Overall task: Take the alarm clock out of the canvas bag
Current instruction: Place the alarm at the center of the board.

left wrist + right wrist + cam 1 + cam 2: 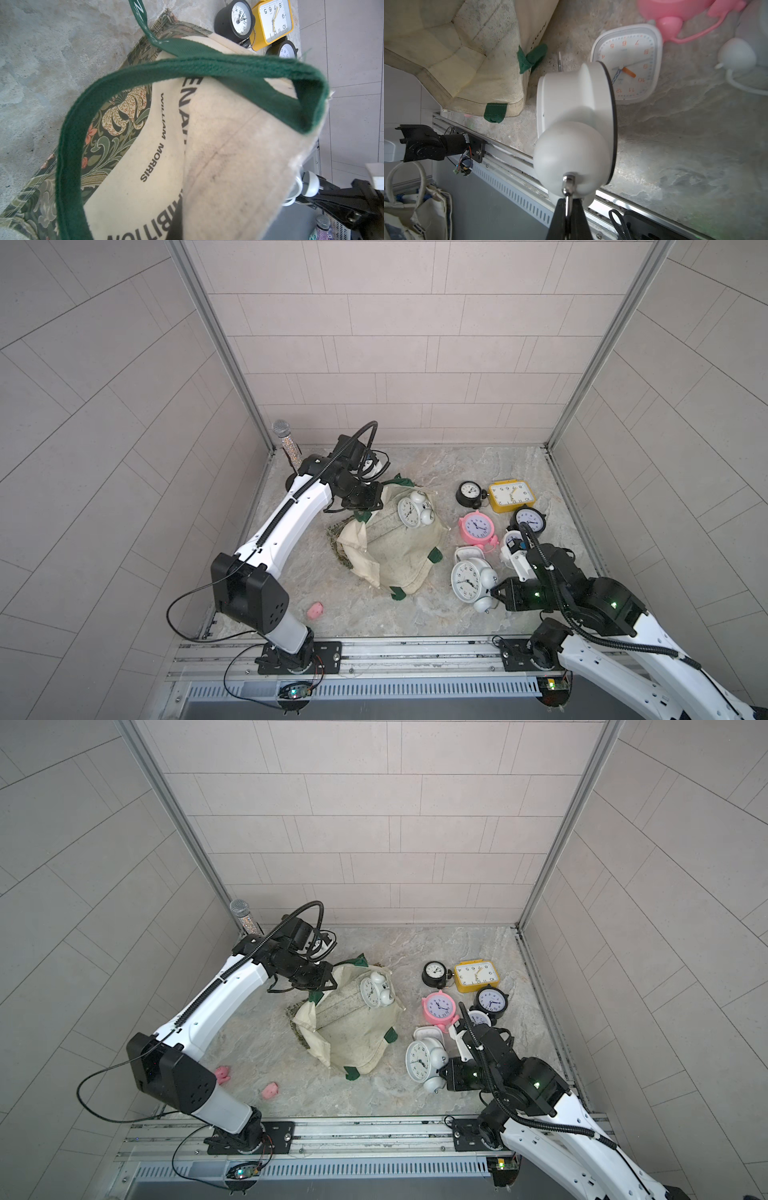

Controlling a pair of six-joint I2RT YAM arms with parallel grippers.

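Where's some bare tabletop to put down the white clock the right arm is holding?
The tabletop is bare between the canvas bag, the front rail and the small pink object. The strip along the back wall is also bare. Crowded: the right side, around the pink clock, yellow clock and the black clock beside it.

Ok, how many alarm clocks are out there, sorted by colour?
White: 4 (twin-bell clock in the canvas bag, gripped clock in the right end effector, square clock, half-hidden clock behind the right arm)
Black clocks: 2
Pink clock: 1
Yellow clock: 1
Total: 8
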